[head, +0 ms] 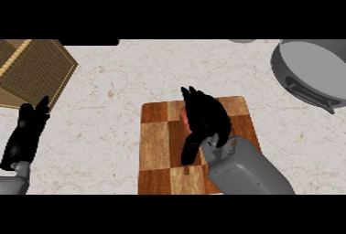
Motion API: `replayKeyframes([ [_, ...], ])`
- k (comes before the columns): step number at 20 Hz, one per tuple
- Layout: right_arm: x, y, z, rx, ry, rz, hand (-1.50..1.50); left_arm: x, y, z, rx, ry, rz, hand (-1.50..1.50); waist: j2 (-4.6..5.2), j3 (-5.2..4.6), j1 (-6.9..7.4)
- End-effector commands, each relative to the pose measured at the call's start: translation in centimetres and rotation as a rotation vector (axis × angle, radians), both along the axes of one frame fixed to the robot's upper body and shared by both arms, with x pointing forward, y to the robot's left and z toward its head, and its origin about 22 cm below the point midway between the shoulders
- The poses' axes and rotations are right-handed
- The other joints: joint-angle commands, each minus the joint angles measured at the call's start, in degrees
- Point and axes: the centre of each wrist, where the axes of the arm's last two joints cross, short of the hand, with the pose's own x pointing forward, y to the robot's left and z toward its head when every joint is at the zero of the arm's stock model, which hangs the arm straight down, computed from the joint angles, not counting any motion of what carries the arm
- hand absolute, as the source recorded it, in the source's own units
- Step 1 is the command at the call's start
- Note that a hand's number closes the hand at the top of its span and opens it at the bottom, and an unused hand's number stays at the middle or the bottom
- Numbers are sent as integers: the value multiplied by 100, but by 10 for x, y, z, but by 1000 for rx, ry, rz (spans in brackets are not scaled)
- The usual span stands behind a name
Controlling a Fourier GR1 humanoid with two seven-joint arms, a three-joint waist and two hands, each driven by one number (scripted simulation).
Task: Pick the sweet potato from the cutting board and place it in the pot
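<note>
On the table [121,91]: one wooden cutting board [159,151], one grey pot [314,64], one woven basket [30,71] and one sweet potato [184,116] — mostly hidden. Two black hands — left [24,137], right [206,116] — complete the count.

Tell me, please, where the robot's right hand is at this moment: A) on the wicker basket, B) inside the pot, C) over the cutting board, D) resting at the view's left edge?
C: the right hand hangs over the cutting board, covering a reddish bit of the sweet potato.
</note>
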Motion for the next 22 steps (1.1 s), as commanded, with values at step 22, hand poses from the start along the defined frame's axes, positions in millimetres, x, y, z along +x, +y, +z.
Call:
replayKeyframes([
  [22,30,16,-53,-133,128,-115,-150,0,-19,6,-2,-1,-16,0,9,4,58],
])
